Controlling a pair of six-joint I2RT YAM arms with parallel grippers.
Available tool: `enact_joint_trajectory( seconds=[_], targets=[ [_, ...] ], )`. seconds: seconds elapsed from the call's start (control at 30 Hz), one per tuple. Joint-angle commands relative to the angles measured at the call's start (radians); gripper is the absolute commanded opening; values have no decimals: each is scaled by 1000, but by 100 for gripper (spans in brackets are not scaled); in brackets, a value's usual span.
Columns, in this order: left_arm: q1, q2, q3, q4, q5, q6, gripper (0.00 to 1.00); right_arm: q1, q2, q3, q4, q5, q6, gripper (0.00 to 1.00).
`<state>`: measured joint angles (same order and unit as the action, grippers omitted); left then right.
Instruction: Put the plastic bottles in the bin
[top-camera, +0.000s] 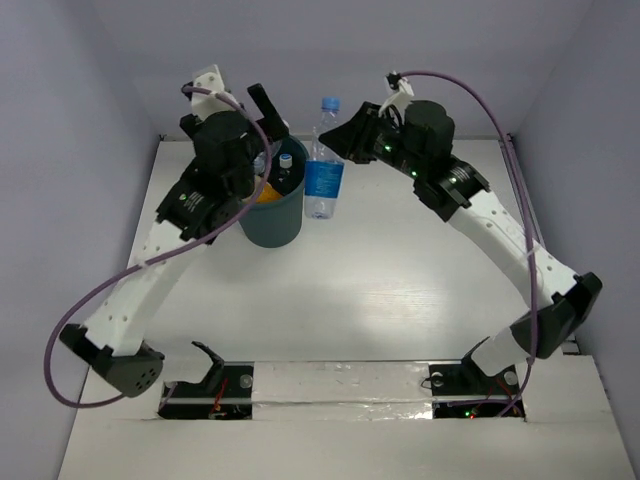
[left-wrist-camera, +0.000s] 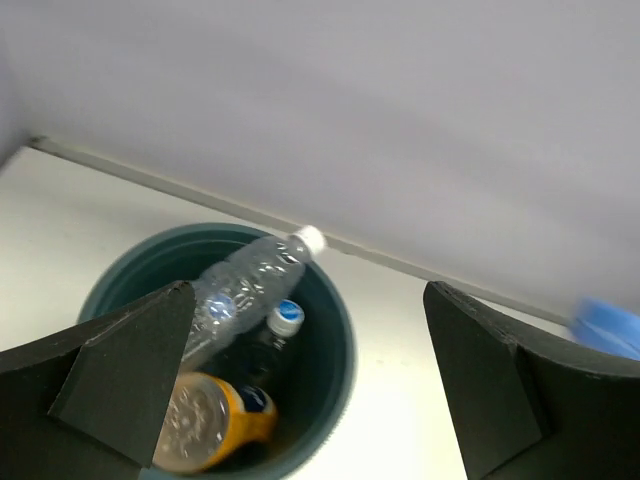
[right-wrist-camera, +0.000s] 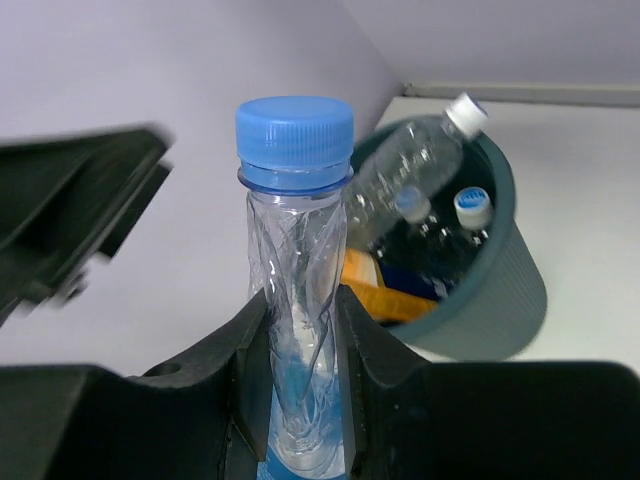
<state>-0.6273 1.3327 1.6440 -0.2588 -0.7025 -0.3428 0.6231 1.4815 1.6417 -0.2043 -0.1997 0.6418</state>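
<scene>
Jaws of the right gripper (right-wrist-camera: 300, 335) are clamped on a clear plastic bottle with blue cap and label (right-wrist-camera: 296, 240), upright just right of the dark teal round plastic bin (top-camera: 272, 228) at the table's far side. The left gripper (left-wrist-camera: 308, 300) hangs over the bin, jaws spread wide, holding nothing. Inside the bin lean a clear unlabelled bottle (left-wrist-camera: 240, 290) and an orange-yellow bottle (left-wrist-camera: 215, 420).
</scene>
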Motion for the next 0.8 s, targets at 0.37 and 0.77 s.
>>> enact_joint_trajectory(
  seconds=[0.37,0.77],
  targets=[
    [1,-447,-298,-270,342,-346,93,92,560,707,-104,428,-168,17],
    [1,-615,-400,-438,299,-426,98,208,648,577,-20,554,-268,20]
  ],
)
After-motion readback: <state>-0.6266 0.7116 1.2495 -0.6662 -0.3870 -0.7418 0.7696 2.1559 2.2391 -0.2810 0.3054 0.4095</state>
